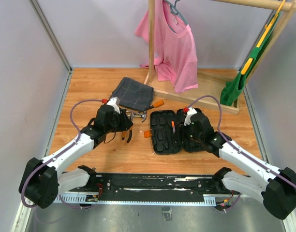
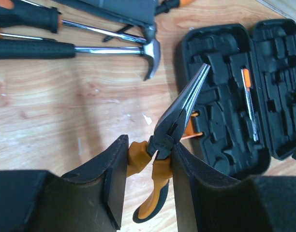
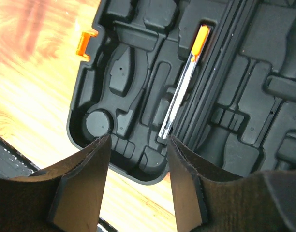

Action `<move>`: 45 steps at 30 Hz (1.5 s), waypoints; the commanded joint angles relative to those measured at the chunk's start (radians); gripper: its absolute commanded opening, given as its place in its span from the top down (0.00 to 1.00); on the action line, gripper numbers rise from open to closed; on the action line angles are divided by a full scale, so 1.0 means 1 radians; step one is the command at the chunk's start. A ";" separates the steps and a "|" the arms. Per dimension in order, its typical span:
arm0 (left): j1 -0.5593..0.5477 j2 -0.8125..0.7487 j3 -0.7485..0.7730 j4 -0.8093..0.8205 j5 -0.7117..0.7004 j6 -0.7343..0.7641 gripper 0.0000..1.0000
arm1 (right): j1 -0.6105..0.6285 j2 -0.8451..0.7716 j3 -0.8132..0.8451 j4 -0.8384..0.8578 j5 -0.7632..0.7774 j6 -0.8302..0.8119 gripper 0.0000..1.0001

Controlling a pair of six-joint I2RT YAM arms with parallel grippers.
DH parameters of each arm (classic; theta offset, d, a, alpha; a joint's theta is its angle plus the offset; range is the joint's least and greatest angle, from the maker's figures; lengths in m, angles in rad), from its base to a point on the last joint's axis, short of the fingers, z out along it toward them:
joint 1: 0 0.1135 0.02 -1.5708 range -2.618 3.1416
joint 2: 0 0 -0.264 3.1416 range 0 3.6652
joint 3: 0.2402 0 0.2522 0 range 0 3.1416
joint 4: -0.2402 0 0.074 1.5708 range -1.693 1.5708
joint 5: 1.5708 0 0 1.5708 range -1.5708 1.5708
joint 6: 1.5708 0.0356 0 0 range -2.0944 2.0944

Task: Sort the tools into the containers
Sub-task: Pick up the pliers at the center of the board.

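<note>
Pliers are clamped in my left gripper. The fingers pinch the orange handles just behind the pivot. Long axis runs diagonally in the left wrist view, with the closed nose tip up and right toward the left half of the tool case and the handle ends down toward the camera. The pliers look lifted off the wood, but I can't tell for sure. The case lies open and flat on the table, both moulded halves up, orange clasp on its left edge. One slim utility knife sits in a slot by the hinge, its orange end pointing away from me. The hammer lies left of the case, claw head toward it and handle running off left. Screwdrivers lie alongside, near the grey checked cloth. Left arm reaches diagonally up and right from its base, wrist bent down over the spot just left of the case. Right gripper hangs over the case's left half near its near edge, fingers partly open with nothing between them; the arm is angled in from the right.
</note>
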 commanded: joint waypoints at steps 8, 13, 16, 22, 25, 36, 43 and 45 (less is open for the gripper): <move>-0.195 0.071 0.089 0.070 -0.108 -0.214 1.00 | -0.024 -0.054 -0.059 0.156 -0.077 0.073 0.44; -0.265 0.111 0.122 0.080 -0.183 -0.316 1.00 | -0.018 -0.053 -0.113 0.303 -0.126 0.161 0.42; -0.308 0.140 0.152 0.067 -0.236 -0.376 0.99 | 0.017 -0.056 -0.135 0.371 -0.111 0.202 0.40; -0.368 0.179 0.188 0.075 -0.282 -0.469 0.99 | 0.091 -0.038 -0.158 0.476 -0.052 0.269 0.39; -0.393 0.191 0.209 0.072 -0.296 -0.498 0.99 | 0.101 -0.015 -0.170 0.545 -0.060 0.299 0.38; -0.451 0.220 0.243 0.082 -0.303 -0.522 1.00 | 0.115 0.104 -0.126 0.649 -0.118 0.331 0.36; -0.465 0.239 0.247 0.092 -0.297 -0.526 1.00 | 0.115 0.153 -0.113 0.674 -0.141 0.349 0.40; -0.467 0.242 0.248 0.093 -0.294 -0.525 1.00 | 0.115 0.163 -0.108 0.674 -0.140 0.351 0.45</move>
